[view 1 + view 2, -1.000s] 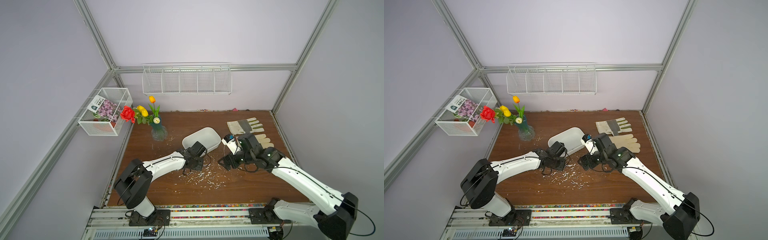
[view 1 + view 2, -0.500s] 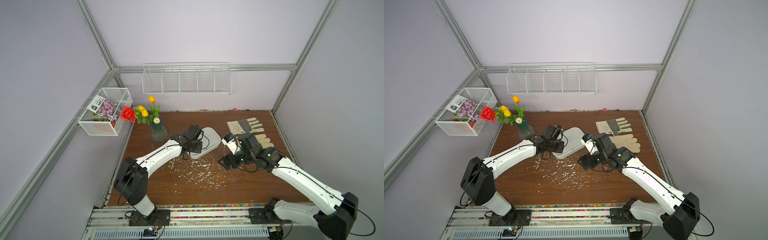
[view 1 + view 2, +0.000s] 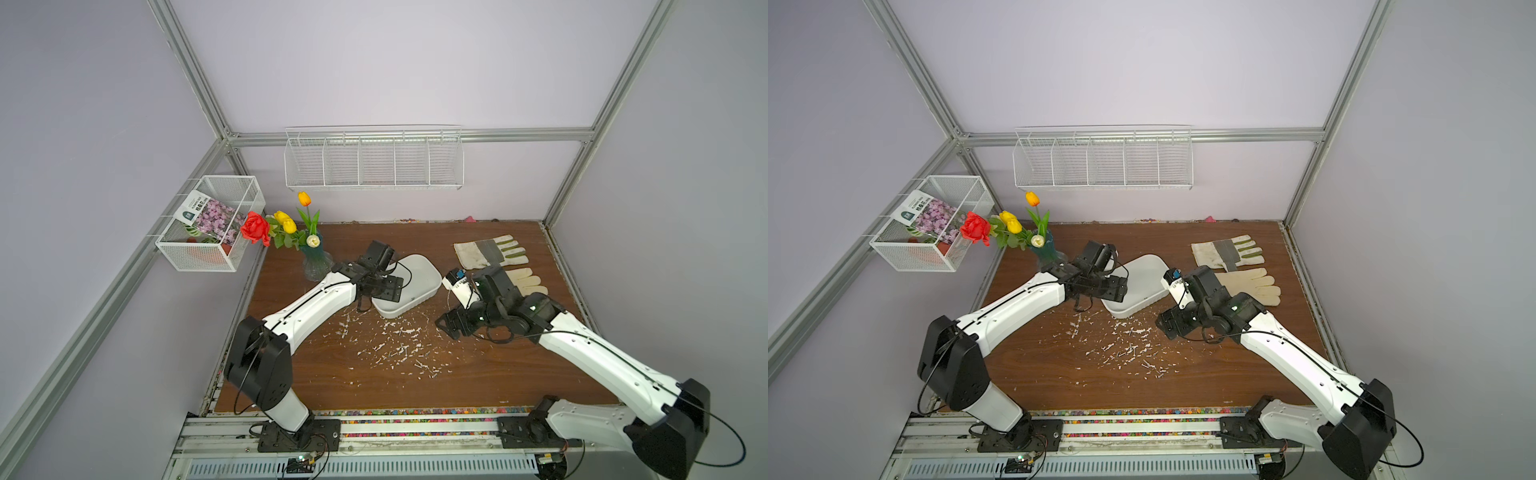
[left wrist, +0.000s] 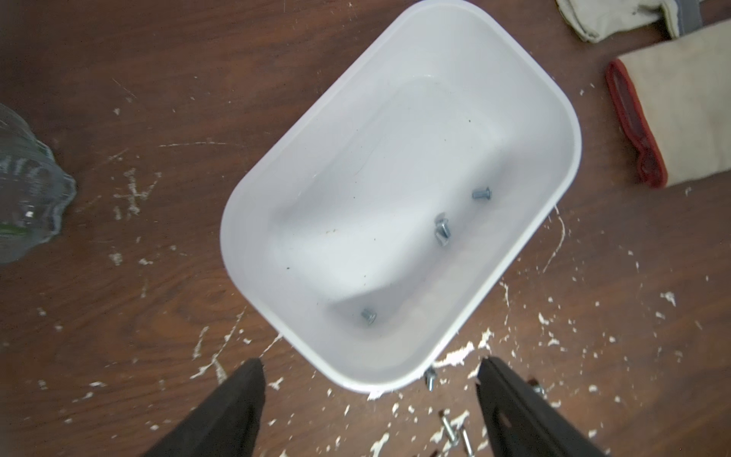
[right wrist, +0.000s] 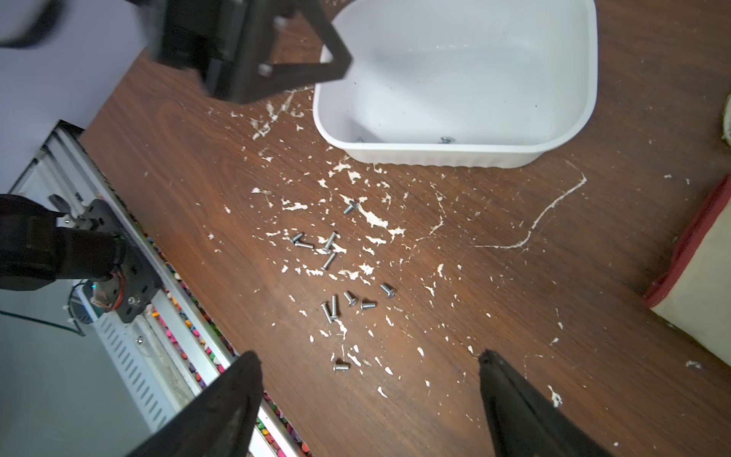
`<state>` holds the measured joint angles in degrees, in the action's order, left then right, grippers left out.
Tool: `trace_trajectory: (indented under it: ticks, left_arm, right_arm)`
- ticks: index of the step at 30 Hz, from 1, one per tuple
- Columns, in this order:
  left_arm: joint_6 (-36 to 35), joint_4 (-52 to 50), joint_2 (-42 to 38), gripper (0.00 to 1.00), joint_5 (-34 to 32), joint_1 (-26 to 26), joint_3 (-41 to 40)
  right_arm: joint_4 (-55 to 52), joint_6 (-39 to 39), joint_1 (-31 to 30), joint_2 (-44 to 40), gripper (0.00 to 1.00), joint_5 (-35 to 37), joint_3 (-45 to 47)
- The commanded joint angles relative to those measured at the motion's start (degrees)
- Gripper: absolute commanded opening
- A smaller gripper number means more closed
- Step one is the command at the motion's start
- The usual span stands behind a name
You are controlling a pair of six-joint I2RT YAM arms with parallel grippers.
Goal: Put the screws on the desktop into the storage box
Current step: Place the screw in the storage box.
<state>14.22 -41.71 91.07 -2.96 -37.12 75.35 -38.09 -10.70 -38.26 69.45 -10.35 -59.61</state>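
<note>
Left fingers [image 4: 221, 415]: spread wide, nothing between them. They hang above the box [image 4: 553, 130], at its end nearer my base, and its rim shows in the gap between the tips.

Box: white, upright on the table [image 4: 118, 59], toward the back, between the vase [image 3: 316, 264] and the gloves [image 3: 490, 255]. In both top views my left wrist overlaps its vase-side edge.

Screws [image 4: 481, 194]: at least four lie on the box floor. One is alone near a long wall, two are touching mid-floor, and one is in a corner nearest my left fingers. Another lies on the table just outside the rim [image 4: 430, 382]; I cannot tell whether it touches the box.

Right fingers [image 5: 514, 415]: spread wide, empty, above bare table and apart from the box.

Around a dozen loose screws [image 5: 332, 253] are scattered on the table among white flecks [image 5: 372, 219]. They lie between my right fingers and the box's ribbed side, in two loose clusters with a few strays.
</note>
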Motion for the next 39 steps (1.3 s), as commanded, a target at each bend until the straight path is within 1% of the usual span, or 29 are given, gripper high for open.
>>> trace_trajectory:
  ticks: [1, 4, 7, 10, 12, 15, 17, 19, 21, 30, 32, 36, 39]
  left_arm:
    - [-1.8, -4.1, -5.5, 0.94, 1.6, 0.3, -2.3]
    - [-2.6, -4.2, -10.6, 0.98, 4.7, 0.3, -6.5]
    - [-4.1, -3.5, -16.0, 1.00, 9.0, 0.3, -10.6]
    - [-5.6, -1.7, -21.3, 1.00, 13.8, 0.3, -14.7]
    - [-5.6, -0.6, -24.9, 1.00, 15.8, 0.3, -16.8]
    - [-6.2, 0.8, -29.9, 1.00, 16.2, 0.3, -20.1]
    - [-7.2, 1.2, -32.6, 1.00, 15.5, 0.3, -22.4]
    - [-7.2, 2.6, -34.7, 1.00, 17.0, 0.3, -24.1]
    - [-7.2, 3.3, -35.8, 1.00, 18.4, 0.3, -25.0]
    - [-6.8, 4.0, -35.0, 1.00, 19.2, 0.3, -25.8]
    - [-6.7, 4.0, -35.0, 1.00, 18.8, 0.3, -25.9]
    - [-6.3, 4.6, -34.8, 1.00, 17.6, 0.3, -26.3]
    - [-6.4, 4.9, -34.2, 1.00, 18.3, 0.3, -26.5]
  right_arm:
    - [1.1, -1.8, -0.2, 3.1, 0.88, 3.4, 0.7]
    - [2.2, -2.3, -1.1, 6.1, 0.86, 5.3, 0.5]
    - [2.5, -3.1, -1.7, 10.2, 0.83, 6.3, -0.3]
    - [2.5, -4.0, -2.6, 14.2, 0.74, 7.6, -1.4]
    - [3.5, -4.4, -3.0, 16.1, 0.71, 8.2, -1.5]
    - [4.0, -5.0, -3.7, 18.6, 0.63, 9.0, -1.6]
    - [4.0, -5.5, -4.6, 20.1, 0.59, 9.3, -1.6]
    - [4.1, -6.1, -5.6, 21.4, 0.55, 10.0, -1.5]
    - [4.7, -7.1, -6.5, 22.8, 0.52, 10.1, -1.0]
    - [6.2, -8.7, -8.3, 27.6, 0.46, 9.4, -0.7]
    - [6.2, -8.7, -8.5, 28.3, 0.41, 9.4, -0.6]
    - [6.8, -8.9, -8.7, 29.0, 0.40, 9.1, -0.1]
    - [7.1, -9.2, -8.7, 29.2, 0.39, 8.9, 0.4]
